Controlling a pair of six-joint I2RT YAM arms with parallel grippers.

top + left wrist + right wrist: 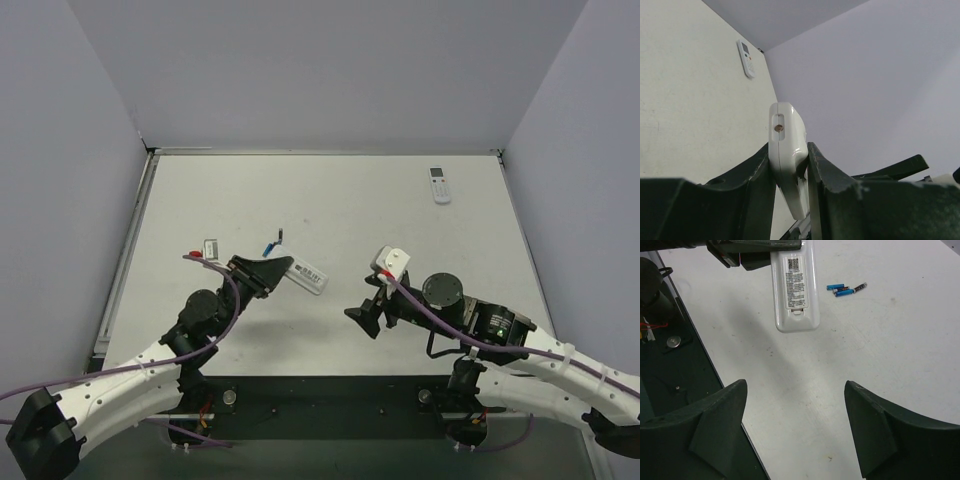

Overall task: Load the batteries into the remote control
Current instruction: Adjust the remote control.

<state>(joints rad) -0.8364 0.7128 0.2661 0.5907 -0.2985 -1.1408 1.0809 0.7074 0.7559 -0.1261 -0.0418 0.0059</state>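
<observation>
My left gripper (272, 272) is shut on the slim white remote control (308, 277) and holds it above the table, its plain back with a printed label facing up. In the left wrist view the remote (785, 135) is clamped edge-on between my fingers (790, 149). The right wrist view shows the remote's back (795, 287) sticking out of the left gripper. The small blue batteries (272, 243) lie together on the table just beyond the remote, and they also show in the right wrist view (844, 289). My right gripper (362, 318) is open and empty (796, 387), pointing left toward the remote.
A rounder white remote (440, 185) lies at the table's far right and also shows in the left wrist view (746, 57). A small white rectangular camera sits on the left wrist. The dark base plate (670, 370) runs along the near edge.
</observation>
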